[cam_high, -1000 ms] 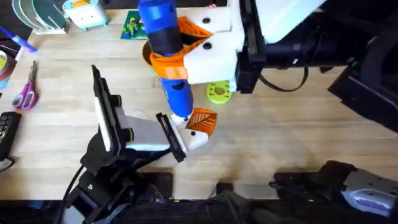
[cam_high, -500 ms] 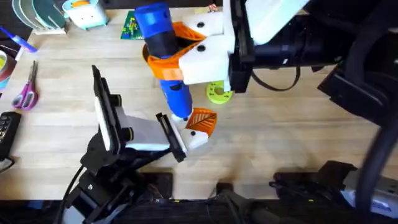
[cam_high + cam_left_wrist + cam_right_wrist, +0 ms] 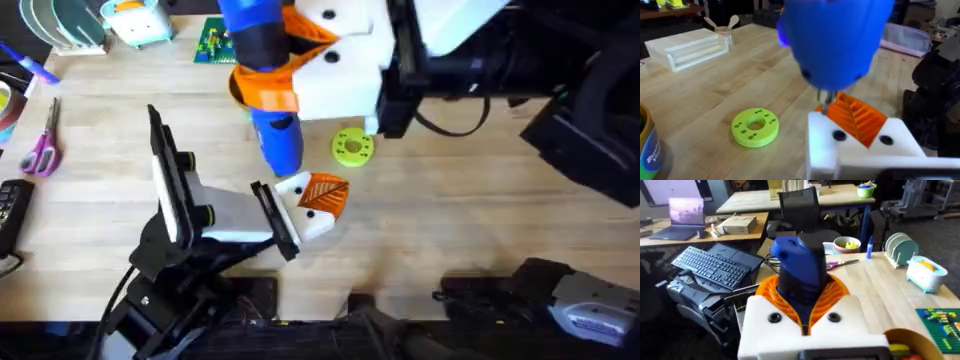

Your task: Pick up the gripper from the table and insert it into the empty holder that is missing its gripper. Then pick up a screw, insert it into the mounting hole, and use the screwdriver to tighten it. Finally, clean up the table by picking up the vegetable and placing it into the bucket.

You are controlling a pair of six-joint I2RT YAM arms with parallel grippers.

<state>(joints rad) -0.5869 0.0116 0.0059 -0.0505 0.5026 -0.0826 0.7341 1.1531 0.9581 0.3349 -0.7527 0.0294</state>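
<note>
screwdriver (image 3: 262, 75): your right pincer (image 3: 290, 85) clamps it upright, its bit tip blurred just above the holder (image 3: 860, 150) | gripper (image 3: 325, 193): seated orange in that holder on the left pincer (image 3: 305, 205), whose opening you cannot tell | bucket (image 3: 907, 342): cut off behind the right pincer | green disc (image 3: 352, 148): on desk (image 3: 480, 200), beside

Honestly there's no text here you can actually read. The bucket (image 3: 646, 145) at the lower left edge of the left wrist view has some white lettering on its blue band, but it's cut off and too blurry to make out. The green baseplate (image 3: 211, 42) at the top of the overhead frame has small toy bricks on it, not print.
</note>
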